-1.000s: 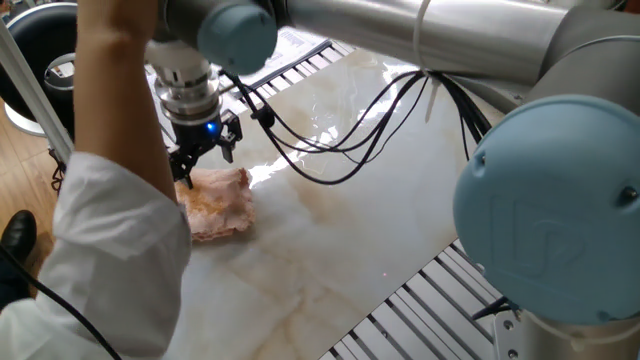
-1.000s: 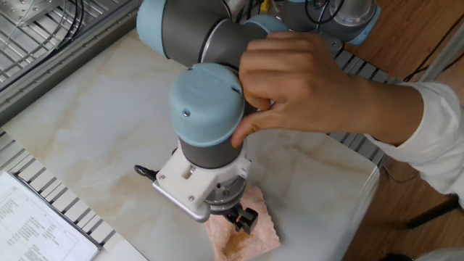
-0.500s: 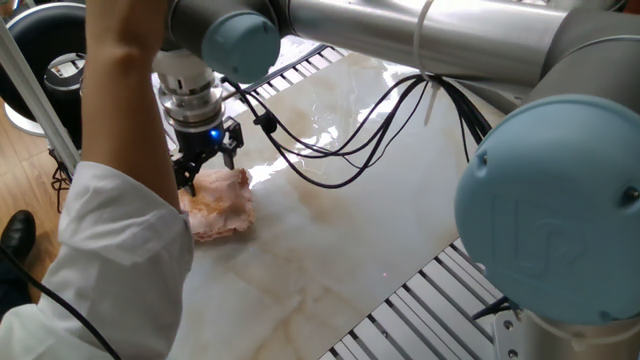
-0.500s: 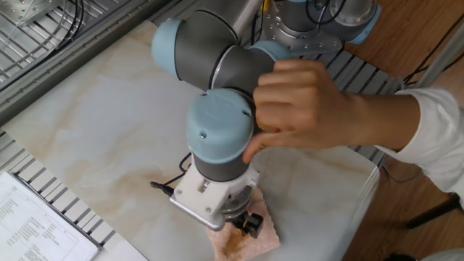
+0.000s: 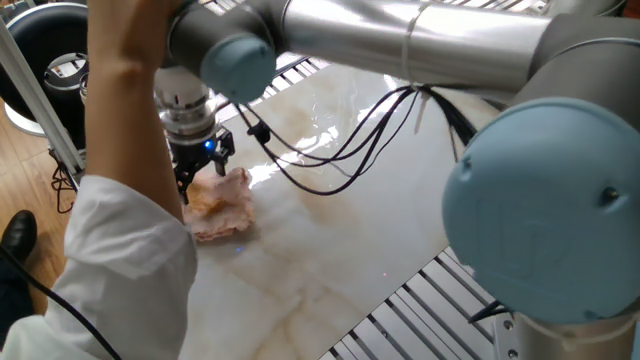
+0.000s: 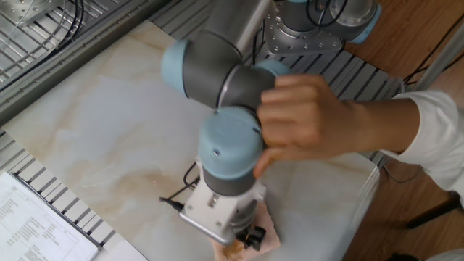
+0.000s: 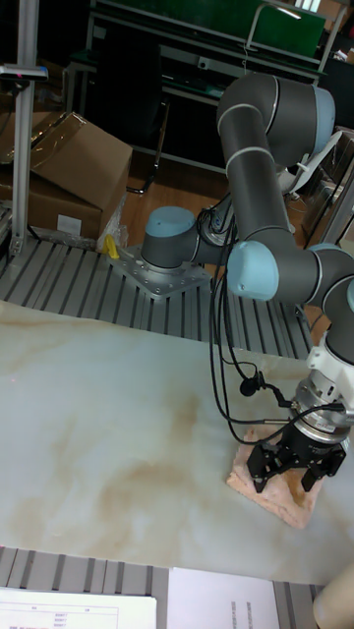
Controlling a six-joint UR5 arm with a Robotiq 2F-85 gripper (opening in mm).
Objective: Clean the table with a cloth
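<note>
The pale pink cloth (image 5: 225,205) with tan stains lies flat on the cream marble table (image 5: 340,220) near its right edge. My gripper (image 5: 202,165) points straight down onto the cloth's far edge with its fingers spread, open. From the other side, the cloth (image 6: 270,238) peeks out under the wrist, and only part of the gripper (image 6: 251,236) shows. In the tall view, the gripper (image 7: 292,464) stands on the cloth (image 7: 270,488) by the table's (image 7: 98,423) front right.
A person's hand (image 6: 304,116) grips my wrist, and their white sleeve (image 5: 130,250) hangs over the table's right edge. Printed paper sheets (image 6: 36,225) lie on the grey ribbed frame (image 5: 420,310). A cardboard box (image 7: 69,167) stands behind the table.
The wrist and the person's hand have shifted along the table edge, and the gripper has stayed over the cloth. The cloth has barely moved.
</note>
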